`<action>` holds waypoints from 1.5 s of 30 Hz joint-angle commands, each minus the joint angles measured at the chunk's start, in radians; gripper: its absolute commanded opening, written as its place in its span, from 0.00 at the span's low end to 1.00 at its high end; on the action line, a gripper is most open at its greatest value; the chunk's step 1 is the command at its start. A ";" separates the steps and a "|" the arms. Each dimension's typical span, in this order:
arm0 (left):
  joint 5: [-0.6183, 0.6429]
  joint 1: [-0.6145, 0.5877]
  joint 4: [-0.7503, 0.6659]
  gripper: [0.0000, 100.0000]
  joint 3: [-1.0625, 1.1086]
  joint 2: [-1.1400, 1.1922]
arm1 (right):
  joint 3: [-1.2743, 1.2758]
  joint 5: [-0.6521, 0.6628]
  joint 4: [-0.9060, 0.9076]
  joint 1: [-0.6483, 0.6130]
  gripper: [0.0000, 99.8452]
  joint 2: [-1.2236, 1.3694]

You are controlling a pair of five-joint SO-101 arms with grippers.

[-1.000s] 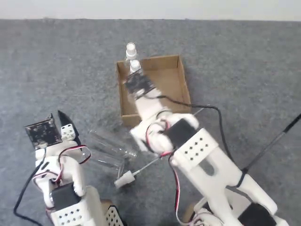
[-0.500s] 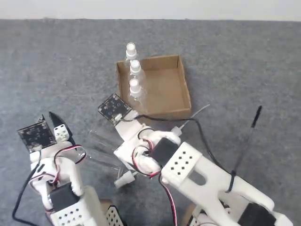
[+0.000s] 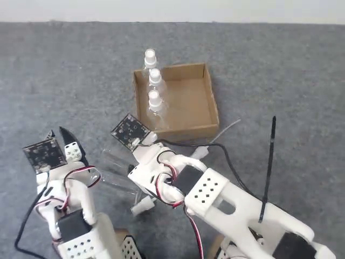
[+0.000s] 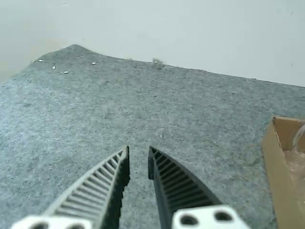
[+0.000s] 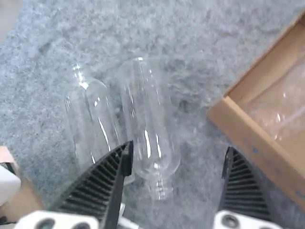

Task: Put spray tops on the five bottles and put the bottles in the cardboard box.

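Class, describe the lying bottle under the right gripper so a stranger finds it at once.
Find the cardboard box on the grey carpet. Beside its near corner two clear bottles lie side by side, uncapped. The target bottle is the one nearer the box, between the right gripper's open fingers.

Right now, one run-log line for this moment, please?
right gripper: open above two uncapped bottles | cardboard box: holds capped bottles | left gripper: empty

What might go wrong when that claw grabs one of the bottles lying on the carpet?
The right gripper is open over one lying bottle, with a second bottle right beside it; closing could nudge that one or roll either away. Both look smooth and round, so a grip might slip.
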 commanded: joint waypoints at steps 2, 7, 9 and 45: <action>0.012 0.005 -0.032 0.06 -0.002 -0.015 | 0.005 0.041 -0.079 -0.010 0.25 -0.036; 0.011 0.002 -0.034 0.06 -0.002 -0.015 | -0.026 0.043 -0.111 -0.033 0.25 0.070; 0.011 0.002 -0.034 0.06 -0.002 -0.015 | -0.060 0.043 -0.110 -0.036 0.25 0.122; 0.009 0.002 -0.034 0.06 -0.001 -0.015 | -0.264 0.186 -0.104 -0.033 0.09 0.521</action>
